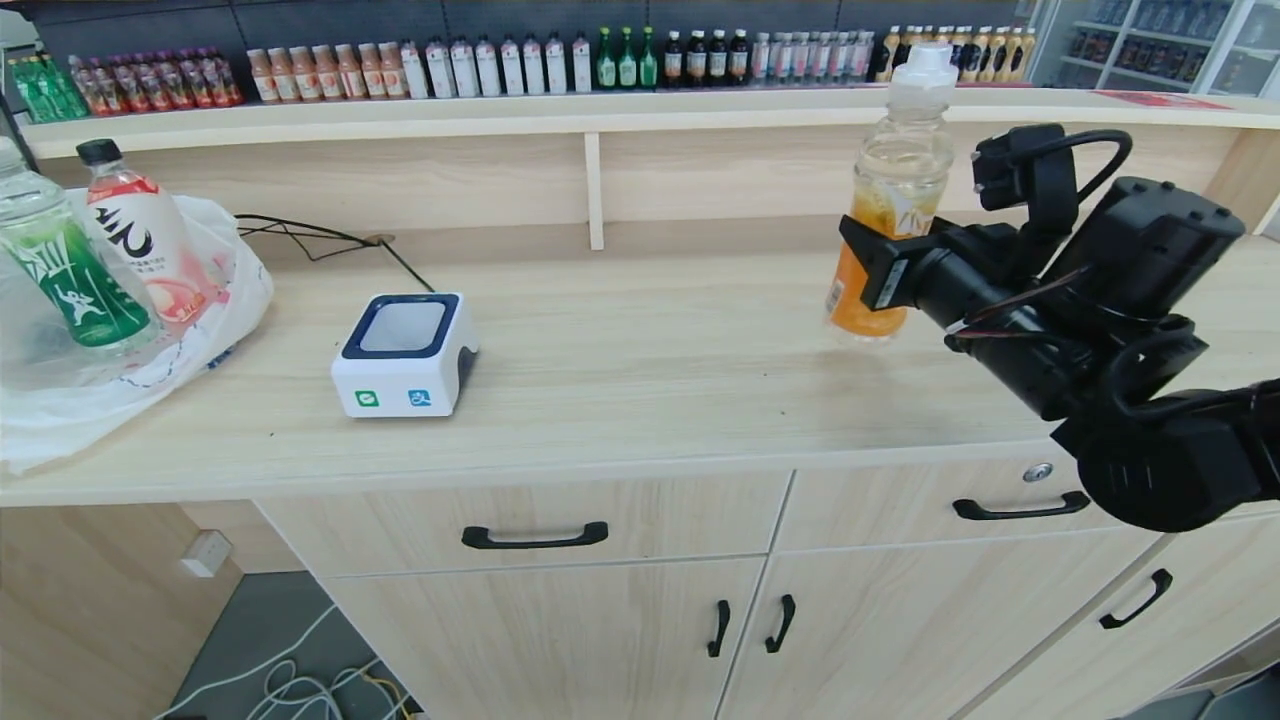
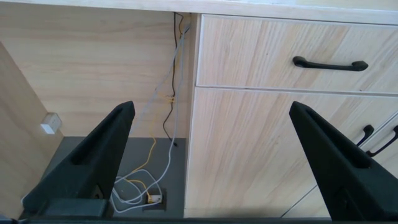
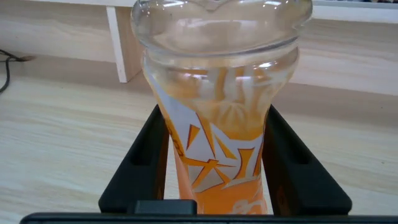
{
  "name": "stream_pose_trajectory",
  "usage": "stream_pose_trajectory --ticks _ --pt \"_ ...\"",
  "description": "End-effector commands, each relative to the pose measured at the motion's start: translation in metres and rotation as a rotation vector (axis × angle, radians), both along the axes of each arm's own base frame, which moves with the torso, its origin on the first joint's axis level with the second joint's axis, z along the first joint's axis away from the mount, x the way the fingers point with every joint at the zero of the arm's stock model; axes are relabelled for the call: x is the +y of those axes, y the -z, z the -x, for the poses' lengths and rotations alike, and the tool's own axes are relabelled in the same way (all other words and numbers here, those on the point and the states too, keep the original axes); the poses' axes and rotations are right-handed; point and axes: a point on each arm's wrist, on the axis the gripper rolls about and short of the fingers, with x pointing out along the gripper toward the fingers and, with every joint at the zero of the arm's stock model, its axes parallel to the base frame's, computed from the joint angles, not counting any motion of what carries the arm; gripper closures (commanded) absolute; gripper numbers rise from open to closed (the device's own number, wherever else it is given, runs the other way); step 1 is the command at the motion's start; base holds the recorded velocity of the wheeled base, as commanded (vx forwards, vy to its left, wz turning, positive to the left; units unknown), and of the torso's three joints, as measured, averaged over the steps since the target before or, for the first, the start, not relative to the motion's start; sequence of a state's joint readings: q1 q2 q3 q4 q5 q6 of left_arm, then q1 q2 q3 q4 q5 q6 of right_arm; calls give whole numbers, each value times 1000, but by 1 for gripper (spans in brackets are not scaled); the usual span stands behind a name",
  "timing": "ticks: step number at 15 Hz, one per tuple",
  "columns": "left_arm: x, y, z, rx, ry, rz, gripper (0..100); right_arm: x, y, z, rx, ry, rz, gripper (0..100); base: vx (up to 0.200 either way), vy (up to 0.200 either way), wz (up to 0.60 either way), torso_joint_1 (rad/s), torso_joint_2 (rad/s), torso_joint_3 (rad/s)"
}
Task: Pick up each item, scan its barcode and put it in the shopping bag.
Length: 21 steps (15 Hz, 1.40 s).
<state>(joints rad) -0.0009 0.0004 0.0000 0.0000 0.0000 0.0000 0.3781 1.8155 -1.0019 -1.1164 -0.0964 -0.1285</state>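
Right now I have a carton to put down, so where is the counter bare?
The widest bare stretch of counter lies between the scanner and the orange bottle held in the right gripper. A narrower strip runs along the front edge, before the scanner. The left end is crowded: the shopping bag with two bottles spreads there.

Black right arm (image 1: 1010, 310) and hand (image 1: 868, 262) — bulky joints (image 1: 1150, 240), looped cable (image 1: 1100, 132).

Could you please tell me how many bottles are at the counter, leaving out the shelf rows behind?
3. In the bag, left: green bottle and pink bottle; in the right claw: orange bottle. The bag may hide more.
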Motion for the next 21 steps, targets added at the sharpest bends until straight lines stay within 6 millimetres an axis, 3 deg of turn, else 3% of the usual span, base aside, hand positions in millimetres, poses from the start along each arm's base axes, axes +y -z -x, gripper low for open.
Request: stream_pose_trajectory --ticks 1,5,13,17,21 --pt "0 0 0 0 -1 0 0 -5 -11 13 -28 1 -6 100 0 0 0 0 0 0" --pt "0 0 0 0 -1 0 0 -12 -18 31 -42 4 14 100 0 0 0 0 0 0" --pt "0 0 0 0 1 0 0 -36 -7 99 -10 -40 40 100 0 0 0 0 0 0" --pt "0 0 0 0 -1 0 0 -38 -8 94 -14 -60 40 100 0 0 0 0 0 0" --pt "0 0 0 0 -1 0 0 -32 9 80 56 -91 38 100 0 0 0 0 0 0"
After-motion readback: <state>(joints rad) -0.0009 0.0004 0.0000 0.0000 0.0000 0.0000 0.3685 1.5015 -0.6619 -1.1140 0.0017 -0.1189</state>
